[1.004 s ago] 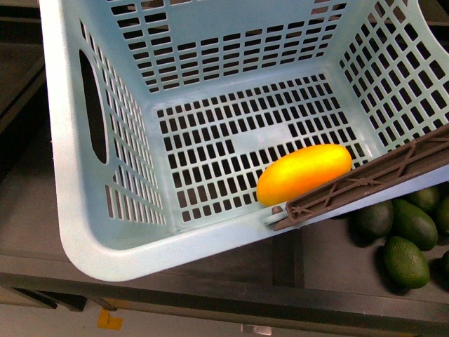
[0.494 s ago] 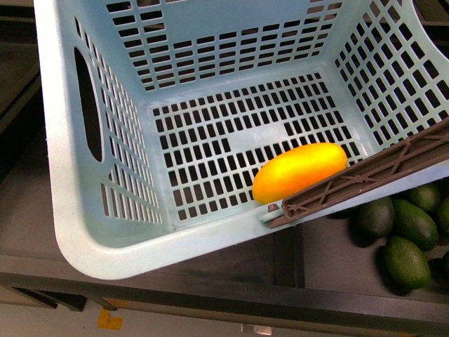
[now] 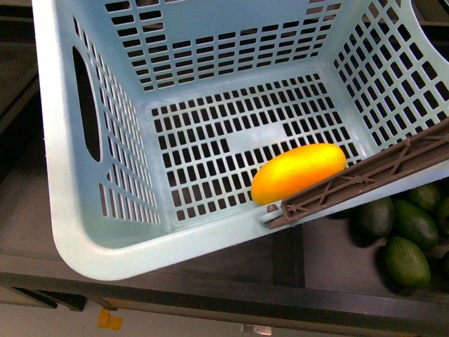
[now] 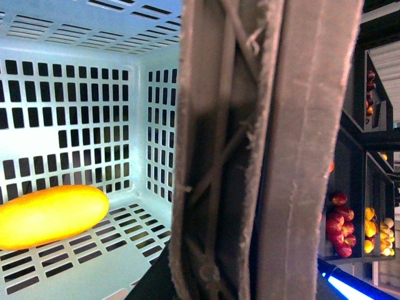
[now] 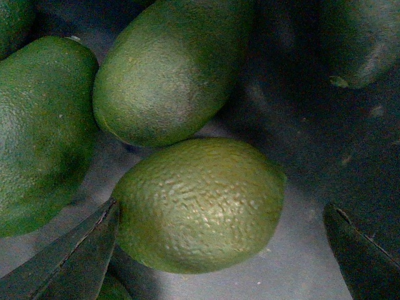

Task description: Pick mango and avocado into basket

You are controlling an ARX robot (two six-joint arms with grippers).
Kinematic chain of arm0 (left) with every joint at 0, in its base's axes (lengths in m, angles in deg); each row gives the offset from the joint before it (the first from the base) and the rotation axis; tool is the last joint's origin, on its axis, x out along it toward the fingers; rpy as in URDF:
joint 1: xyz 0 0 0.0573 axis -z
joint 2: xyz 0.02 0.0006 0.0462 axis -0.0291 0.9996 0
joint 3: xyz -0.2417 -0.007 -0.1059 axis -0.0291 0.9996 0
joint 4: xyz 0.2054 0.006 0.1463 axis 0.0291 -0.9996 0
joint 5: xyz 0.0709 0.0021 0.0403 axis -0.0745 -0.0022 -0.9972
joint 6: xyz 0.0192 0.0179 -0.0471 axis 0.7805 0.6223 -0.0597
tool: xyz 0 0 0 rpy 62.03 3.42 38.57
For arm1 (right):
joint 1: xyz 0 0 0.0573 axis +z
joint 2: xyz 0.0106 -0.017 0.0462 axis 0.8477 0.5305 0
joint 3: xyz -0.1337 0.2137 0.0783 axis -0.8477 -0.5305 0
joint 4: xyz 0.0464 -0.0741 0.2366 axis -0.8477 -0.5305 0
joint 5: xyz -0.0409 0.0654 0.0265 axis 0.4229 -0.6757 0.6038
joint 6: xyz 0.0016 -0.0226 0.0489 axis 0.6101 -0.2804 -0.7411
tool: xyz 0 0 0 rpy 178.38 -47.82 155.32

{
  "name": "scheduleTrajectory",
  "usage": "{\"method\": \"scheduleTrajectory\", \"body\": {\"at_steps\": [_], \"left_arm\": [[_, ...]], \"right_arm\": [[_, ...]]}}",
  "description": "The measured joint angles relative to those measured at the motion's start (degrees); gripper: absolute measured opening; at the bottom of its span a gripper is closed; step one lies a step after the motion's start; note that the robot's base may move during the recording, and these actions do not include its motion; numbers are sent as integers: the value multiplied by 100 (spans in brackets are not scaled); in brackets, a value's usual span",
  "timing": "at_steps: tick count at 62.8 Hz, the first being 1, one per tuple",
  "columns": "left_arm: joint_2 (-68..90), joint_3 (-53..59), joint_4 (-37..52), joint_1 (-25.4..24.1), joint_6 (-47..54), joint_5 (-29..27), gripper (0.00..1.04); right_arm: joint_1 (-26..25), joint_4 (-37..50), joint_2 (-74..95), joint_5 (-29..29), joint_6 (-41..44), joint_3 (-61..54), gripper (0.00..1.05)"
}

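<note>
Mango in, avocado to come: the mango (image 3: 298,173) lies on the slotted floor of the basket (image 3: 77,232), in its near right corner against the brown handle (image 3: 365,179). It has kept that spot over the past second, while the basket has edged slightly left. The right gripper (image 5: 222,209) hangs over one avocado (image 5: 200,203), its fingers (image 5: 69,262) spread to either side and not yet closed on it. The handle fills the left wrist camera and hides the left gripper, so its state cannot be told. Neither arm shows from the front, and further avocados (image 3: 403,261) are cut off at the right edge.

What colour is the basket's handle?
Brown. The handle shows best in the front view.
</note>
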Motion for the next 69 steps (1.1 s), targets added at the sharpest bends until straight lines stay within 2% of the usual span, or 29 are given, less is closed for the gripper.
{"method": "scheduleTrajectory", "body": {"at_steps": [41,69], "left_arm": [[0,0,0,0,0,-2,14],[0,0,0,0,0,-2,14]], "right_arm": [[199,-68,964,31,-662,907,96],[234,-9,1145,17,-931,1071,95]]}}
